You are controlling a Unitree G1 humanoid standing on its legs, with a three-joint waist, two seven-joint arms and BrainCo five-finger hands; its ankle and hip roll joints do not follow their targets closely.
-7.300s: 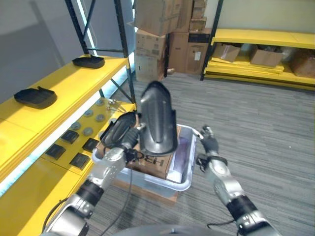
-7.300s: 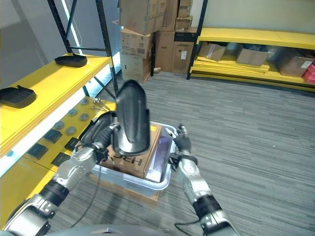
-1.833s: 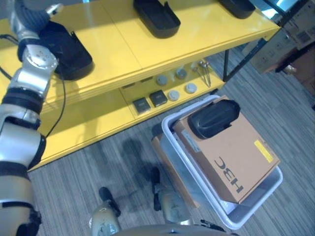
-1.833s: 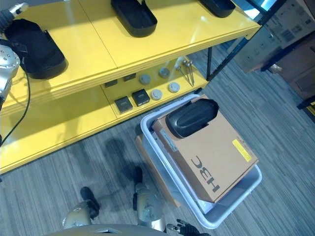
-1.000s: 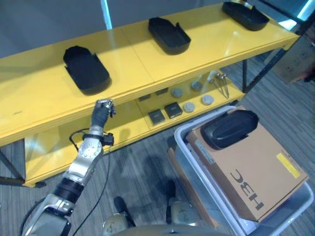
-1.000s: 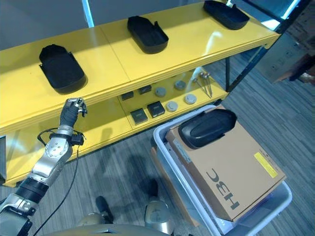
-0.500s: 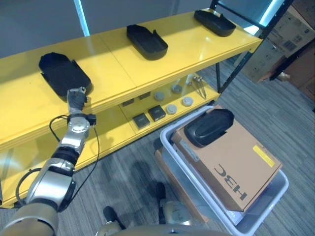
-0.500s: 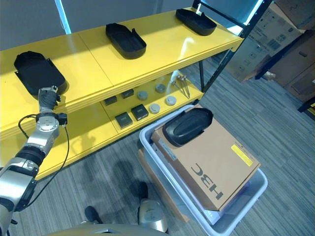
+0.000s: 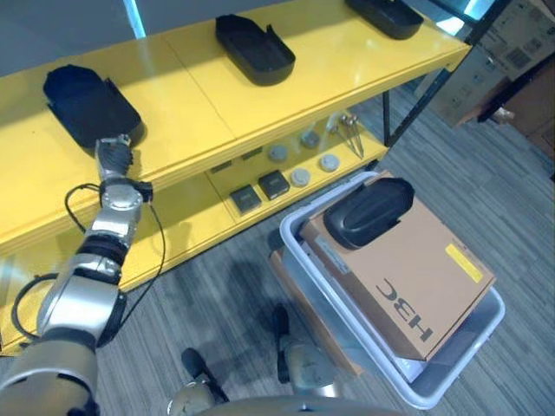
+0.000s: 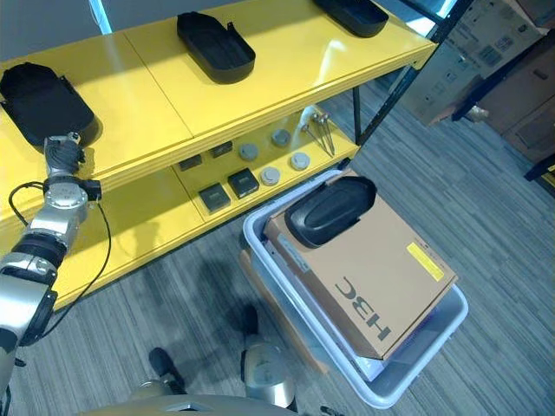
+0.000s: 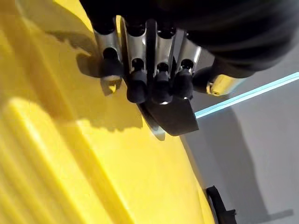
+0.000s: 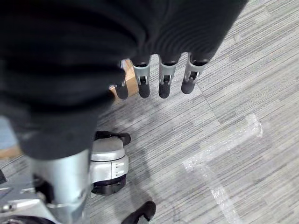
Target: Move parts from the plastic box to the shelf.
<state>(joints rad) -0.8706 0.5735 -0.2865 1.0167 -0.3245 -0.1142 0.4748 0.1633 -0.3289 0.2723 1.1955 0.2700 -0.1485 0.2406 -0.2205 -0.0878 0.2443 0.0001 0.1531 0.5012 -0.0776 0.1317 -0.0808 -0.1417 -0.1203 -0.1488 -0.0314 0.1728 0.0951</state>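
The robot's left hand (image 9: 114,154) is raised at the front edge of the yellow shelf (image 9: 217,95), just beside the black part (image 9: 89,105) lying at the shelf's left end. In the left wrist view the fingers (image 11: 137,70) hang straight in a row with nothing clasped in them, the hand closed, and a corner of that black part shows just past the fingertips; I cannot tell whether they touch it.

Two more black parts sit on the same top board: one near the middle (image 9: 254,48) and one at the far right end (image 9: 388,15), all well apart from one another. On the lower board (image 9: 199,217) beneath lie four small dark square pieces (image 9: 258,191), several grey round discs (image 9: 301,165) and a small metal tool (image 9: 350,132).

On the grey carpet (image 9: 486,182) in front of the shelf stands the clear plastic box (image 9: 438,390). A brown cardboard carton (image 9: 416,277) rests tilted in it, and another black part (image 9: 367,213) lies on top of the carton at the end nearest the shelf.

The right hand (image 12: 154,65) shows in its own wrist view, hanging over the carpet, its fingers loose and straight, gripping nothing.
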